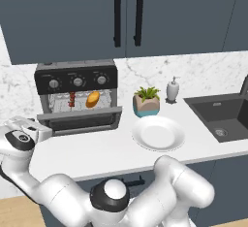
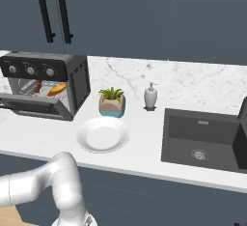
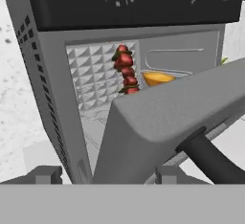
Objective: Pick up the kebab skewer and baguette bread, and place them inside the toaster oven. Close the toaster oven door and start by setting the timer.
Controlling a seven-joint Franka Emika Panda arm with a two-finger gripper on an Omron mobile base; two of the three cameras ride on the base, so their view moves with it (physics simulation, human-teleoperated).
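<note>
While my arm reaches out to the left of the base, I look over a white marble counter (image 1: 97, 153) that runs under dark blue cabinets (image 1: 72, 12), with a black sink (image 2: 202, 140) set into its right end. At the counter's left end stands the toaster oven (image 1: 76, 97), its black top panel carrying three round knobs. Its door (image 1: 80, 119) hangs partly open, tilted out from the front, the black bar handle (image 3: 210, 158) close before my hand camera. Right of the oven a white plate (image 1: 159, 134) lies on the counter, behind it a small potted plant (image 1: 147, 101), and further right a soap dispenser (image 1: 173, 89). Inside the oven the baguette (image 1: 93, 99) rests on the rack, and just left of it the skewer (image 1: 72, 99) with its red chunks. My gripper (image 3: 103, 174) sits low in front of the door's left edge; its fingers stand apart with nothing between them.
</note>
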